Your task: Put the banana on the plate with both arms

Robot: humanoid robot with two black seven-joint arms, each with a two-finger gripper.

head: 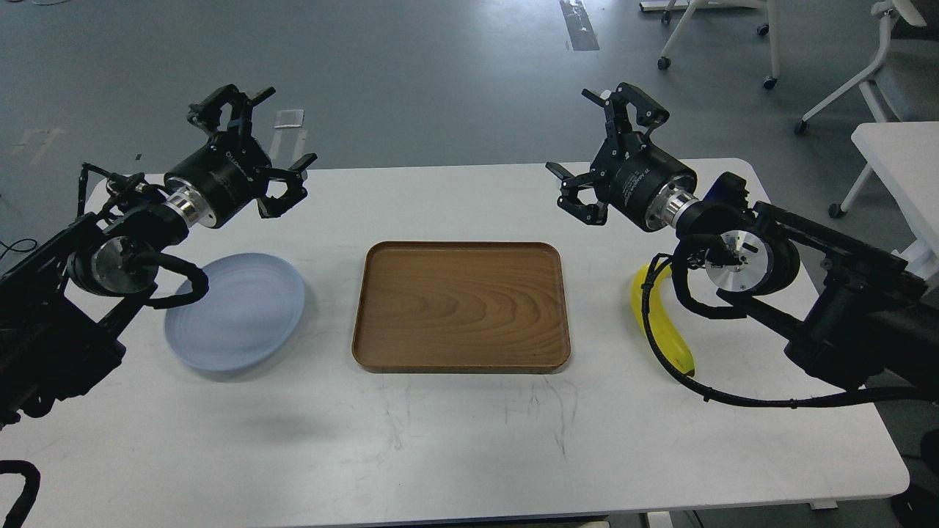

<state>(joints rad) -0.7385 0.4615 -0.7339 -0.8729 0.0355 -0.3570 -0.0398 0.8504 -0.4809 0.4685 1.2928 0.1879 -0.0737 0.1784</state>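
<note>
Nearest the camera lay the bare front stretch of the white table (455, 455), scuffed with faint dark marks, with nothing on it.

The right gripper (598, 147) hung above the table's far right part with its claw fingers spread apart and nothing between them. The left gripper (253, 147) was likewise spread wide and empty, raised over the far left edge.

Outward from the right gripper, the banana (660, 326) lay flat on the table under that arm's wrist, near the right side of the wooden tray (461, 306) but not touching it. A black cable (664, 293) from the right arm hung in the air above the banana. The plate (242, 312) sat on the opposite side, left of the tray, below the left wrist, well apart from the banana.

The likeliest trouble, I judged, was that cable: a descent toward the fruit could drag it, nudging the banana or fouling the fingers. A smooth curved skin could also slip or roll in a claw grip taken off-centre. The tray stood squarely between fruit and plate, so a low carry might clip its raised rim, and a handover between the arms above it risked a drop into the wrong dish.

Beyond the table stood office chairs (733, 29) and a second white table (899, 161), clear of the work.
</note>
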